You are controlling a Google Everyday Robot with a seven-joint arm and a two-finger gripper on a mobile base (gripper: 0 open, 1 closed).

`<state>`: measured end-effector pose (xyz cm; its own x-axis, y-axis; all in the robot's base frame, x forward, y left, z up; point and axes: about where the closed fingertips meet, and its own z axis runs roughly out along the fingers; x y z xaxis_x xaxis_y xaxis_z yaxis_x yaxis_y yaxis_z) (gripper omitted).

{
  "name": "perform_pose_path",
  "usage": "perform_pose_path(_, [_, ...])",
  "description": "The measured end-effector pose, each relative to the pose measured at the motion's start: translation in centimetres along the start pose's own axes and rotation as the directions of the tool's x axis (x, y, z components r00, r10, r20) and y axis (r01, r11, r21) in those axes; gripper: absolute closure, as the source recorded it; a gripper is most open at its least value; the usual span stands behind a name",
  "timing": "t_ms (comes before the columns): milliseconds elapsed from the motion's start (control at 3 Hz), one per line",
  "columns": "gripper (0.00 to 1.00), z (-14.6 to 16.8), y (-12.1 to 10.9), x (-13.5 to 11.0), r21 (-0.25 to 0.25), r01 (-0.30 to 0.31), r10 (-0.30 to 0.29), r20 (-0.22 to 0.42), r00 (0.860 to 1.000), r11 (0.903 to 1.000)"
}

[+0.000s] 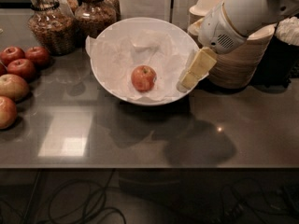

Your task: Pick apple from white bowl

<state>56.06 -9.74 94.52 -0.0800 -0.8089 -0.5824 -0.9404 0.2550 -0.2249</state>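
Note:
A small red apple (143, 78) with a yellowish patch lies in the middle of a wide white bowl (112, 41) lined with crumpled white paper. The bowl stands on a dark counter. My gripper (192, 77), with cream-coloured fingers, hangs from the white arm at the upper right. It is above the bowl's right rim, to the right of the apple and apart from it. It holds nothing.
Several loose apples (18, 69) lie at the left edge of the counter. Two glass jars (49, 24) stand behind the bowl at the left. Stacked beige paper bowls (238, 59) stand right of the bowl, behind the arm. The counter's front edge runs below.

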Motion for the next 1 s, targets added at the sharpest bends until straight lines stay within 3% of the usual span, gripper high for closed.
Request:
perform_pose_path(333, [0.0, 2.6, -0.7, -0.6, -0.041, -0.001, 0.003, 0.055, 0.999, 0.9991])
perform_pose_path(1000, [0.0, 7.0, -1.1, -1.0, -0.104, 0.061, -0.05, 0.104, 0.993, 0.9927])
